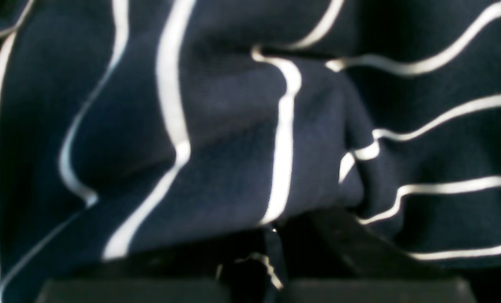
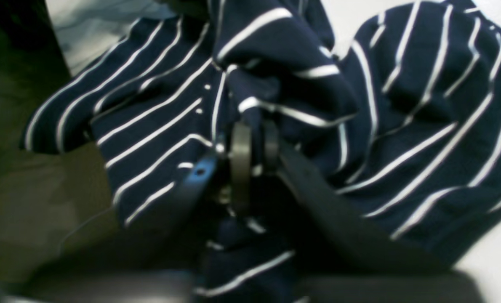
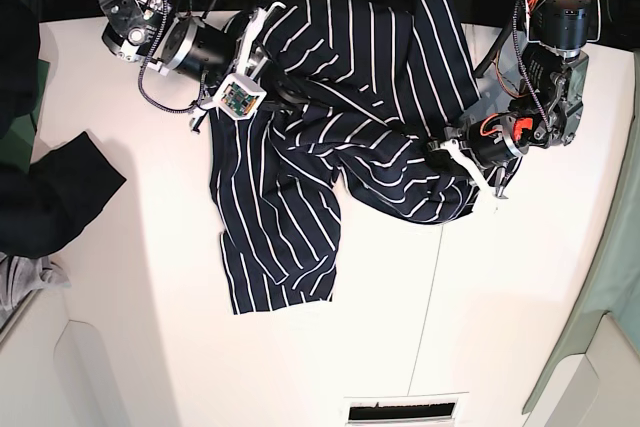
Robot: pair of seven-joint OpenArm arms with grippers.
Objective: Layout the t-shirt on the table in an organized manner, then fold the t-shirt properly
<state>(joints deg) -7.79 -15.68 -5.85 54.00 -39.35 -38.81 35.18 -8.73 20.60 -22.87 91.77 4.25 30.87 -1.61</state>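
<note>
Left wrist view: the navy striped t-shirt (image 1: 233, 139) fills almost the whole frame, bunched in soft folds with the white stripes bending over them. My left gripper (image 1: 271, 240) is a dark blurred shape at the bottom edge, fabric running down into it. Jaws are closed down on the cloth (no gap visible between them).

Right wrist view: my right gripper (image 2: 254, 155) sits mid-frame with its two dark pads (image 2: 240, 160) close together and a fold of the t-shirt (image 2: 402, 126) between them. A narrow gap shows, so I can't tell whether it's gripping or letting go. The shirt spreads out behind it in rumpled folds. The white table (image 2: 494, 261) shows at lower right and top. One sleeve-like flap hangs past the table edge at left over a dim greenish area.

Base view: the t-shirt (image 3: 330, 147) lies crumpled across the upper middle of the table (image 3: 450, 327), not flat. One panel stretches down toward the near side; the rest is bunched between both arms. Right gripper (image 3: 265, 87) is at the shirt's upper-left part, left gripper (image 3: 450, 152) at its right edge, both touching fabric. A plain dark garment (image 3: 50, 197) hangs over the table's left edge, with a bit of grey cloth (image 3: 20, 282) below it.
</note>
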